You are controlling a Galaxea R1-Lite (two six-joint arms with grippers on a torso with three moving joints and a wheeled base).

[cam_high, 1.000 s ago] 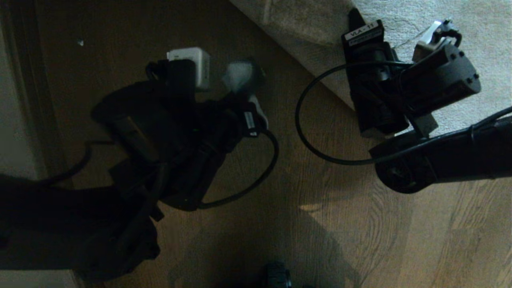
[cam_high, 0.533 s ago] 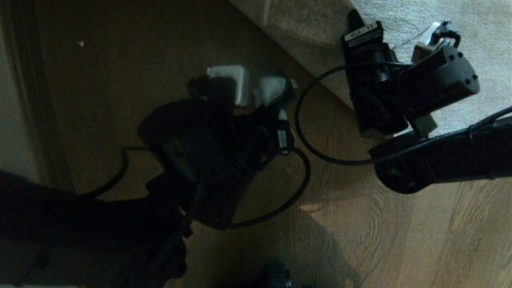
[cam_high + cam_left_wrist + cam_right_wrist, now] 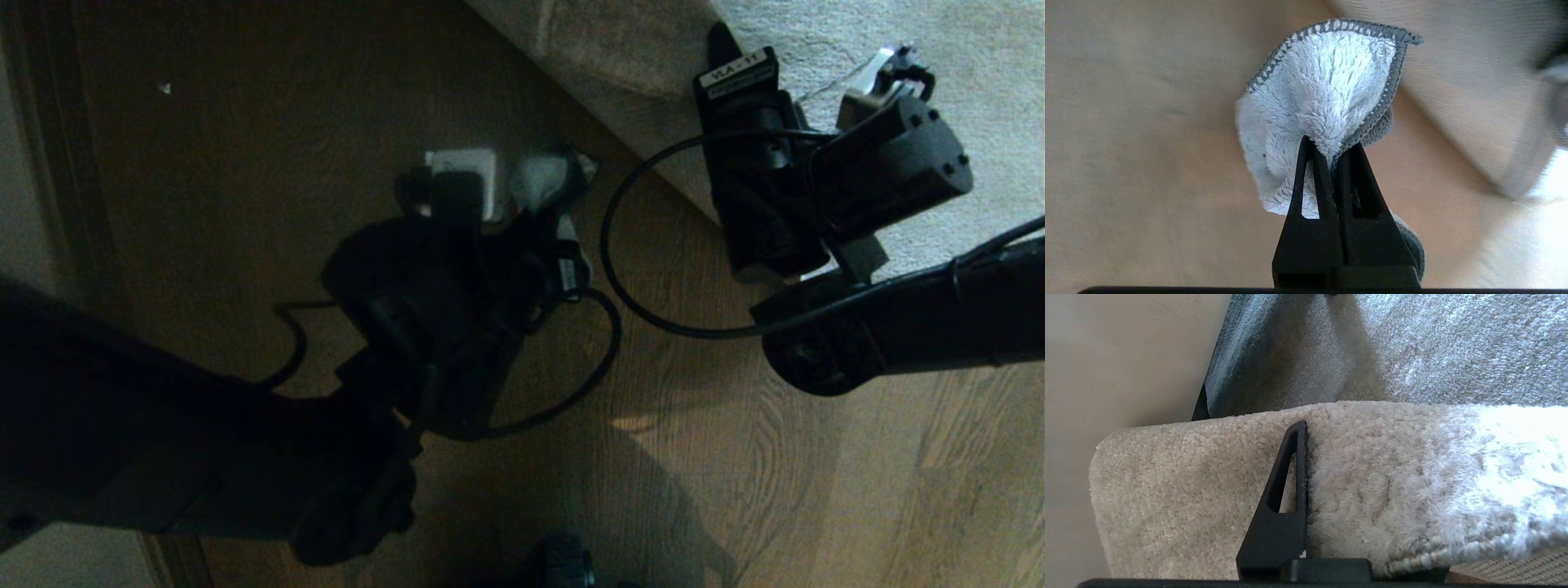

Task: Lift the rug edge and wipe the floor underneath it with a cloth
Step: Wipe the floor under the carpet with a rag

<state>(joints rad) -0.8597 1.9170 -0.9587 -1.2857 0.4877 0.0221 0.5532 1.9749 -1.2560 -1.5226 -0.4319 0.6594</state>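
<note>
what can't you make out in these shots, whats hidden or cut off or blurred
- Right wrist view: one finger of the right gripper shows; the rug edge hides the other.
- Head view: whether the cloth in the left gripper touches the floor; too dark to tell.
- Left wrist view: the floor and rug beyond the cloth are blurred.
- Head view: the rug's extent, cut off by the frame's top and right.

We see the head view dim, its left side nearly black, with a hard shadow across the floor (image 3: 669, 490). Both wrist views are bright; glare whitens the rug edge (image 3: 1502, 457), and backgrounds blur.
</note>
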